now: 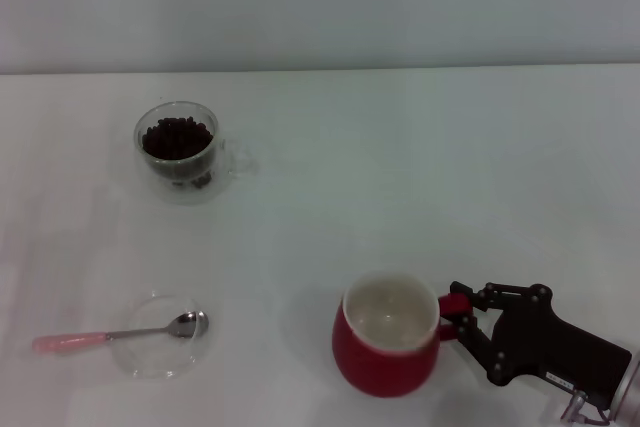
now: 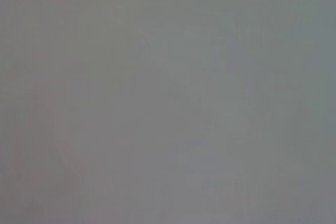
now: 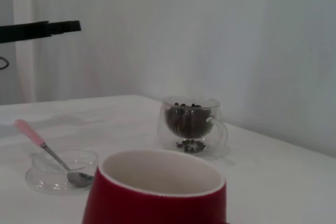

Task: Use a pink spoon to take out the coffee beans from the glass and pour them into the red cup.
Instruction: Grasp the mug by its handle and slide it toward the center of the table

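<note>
1. The head view looks down from above on the white table (image 1: 420, 167).
2. The right wrist view sits low, close behind the red cup (image 3: 157, 192), sharing the glass (image 3: 191, 124) and pink spoon (image 3: 47, 150).
3. The left wrist view shows plain grey.

I see a plain white worktop (image 1: 420, 167) with no pattern, and a pale grey-white wall behind it. The red cup (image 1: 385, 352) is deep red outside and cream-white inside, its loop handle the same red. Just beside that handle, the right end effector (image 1: 462, 319) is matte black down to its tips. Well away from the red cup, the glass (image 1: 180, 152) is clear, and its coffee beans (image 1: 177, 137) are dark brown, near black. The pink spoon (image 1: 120, 334) has a pale pink handle and a shiny silver bowl, which lies on a clear glass disc (image 1: 160, 352). My left wrist view is uniform dull grey.
</note>
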You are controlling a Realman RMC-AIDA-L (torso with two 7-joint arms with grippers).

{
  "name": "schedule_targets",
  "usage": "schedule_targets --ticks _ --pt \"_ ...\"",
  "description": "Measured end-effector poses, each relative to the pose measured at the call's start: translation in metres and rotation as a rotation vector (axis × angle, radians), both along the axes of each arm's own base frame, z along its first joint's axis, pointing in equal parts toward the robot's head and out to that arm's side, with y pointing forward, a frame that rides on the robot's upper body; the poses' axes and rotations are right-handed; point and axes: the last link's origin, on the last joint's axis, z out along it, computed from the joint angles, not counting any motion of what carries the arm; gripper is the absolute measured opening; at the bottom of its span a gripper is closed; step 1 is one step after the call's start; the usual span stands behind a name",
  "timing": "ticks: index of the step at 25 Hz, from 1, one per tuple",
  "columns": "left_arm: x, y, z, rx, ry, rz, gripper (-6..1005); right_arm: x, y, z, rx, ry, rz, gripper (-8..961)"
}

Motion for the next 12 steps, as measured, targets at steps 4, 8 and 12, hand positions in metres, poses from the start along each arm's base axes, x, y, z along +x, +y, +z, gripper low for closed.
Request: schedule_targets --ticks 4,8,12 --pt "0.0011 0.0016 0.0006 -0.001 0.005 -0.006 800 0.0018 -0.0010 0.0008 0.000 -0.003 -0.006 213" --pt "0.0012 0.0017 0.0007 -0.002 0.008 -0.006 800 0.0036 -0.0030 0.0024 0.003 -0.007 -0.004 355" --pt "0.0006 0.0011 0.0014 0.001 0.009 -0.005 799 0.0052 -0.0074 0.0038 -0.003 0.001 0.000 355"
